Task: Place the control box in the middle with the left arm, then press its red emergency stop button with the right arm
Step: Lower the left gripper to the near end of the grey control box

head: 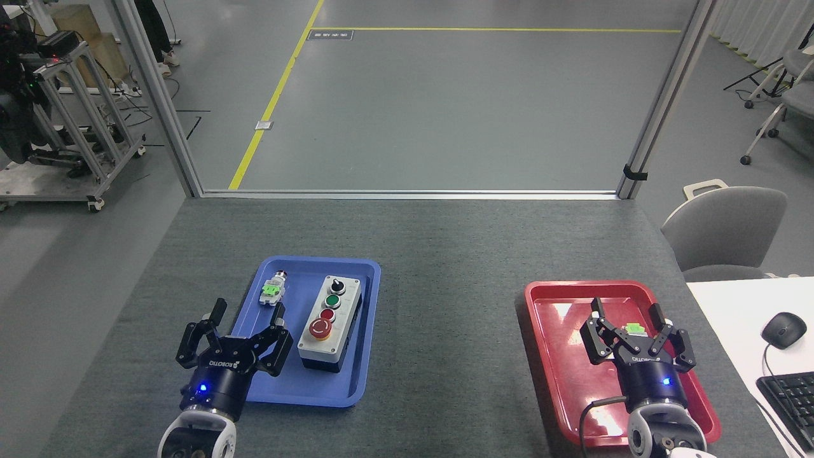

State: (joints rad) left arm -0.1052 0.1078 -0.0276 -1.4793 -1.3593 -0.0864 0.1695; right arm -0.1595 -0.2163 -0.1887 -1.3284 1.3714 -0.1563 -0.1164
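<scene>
The control box (pixel 331 323) lies in the blue tray (pixel 356 375), light grey face up, with a black knob, green button, small red button and the red emergency stop button (pixel 320 328) nearest me. My left gripper (pixel 249 313) hovers open at the tray's left edge, left of the box and not touching it. My right gripper (pixel 627 310), with a black cable loop at its wrist, stands open over the red tray (pixel 559 356). The middle (pixel 451 331) of the dark grey tabletop lies between the two trays.
A small silver-and-green part (pixel 272 289) lies in the blue tray, left of the box. Something small and green (pixel 634 329) shows between the right gripper's fingers in the red tray. A grey chair (pixel 725 232) and a white desk with mouse (pixel 783 329) stand at the right.
</scene>
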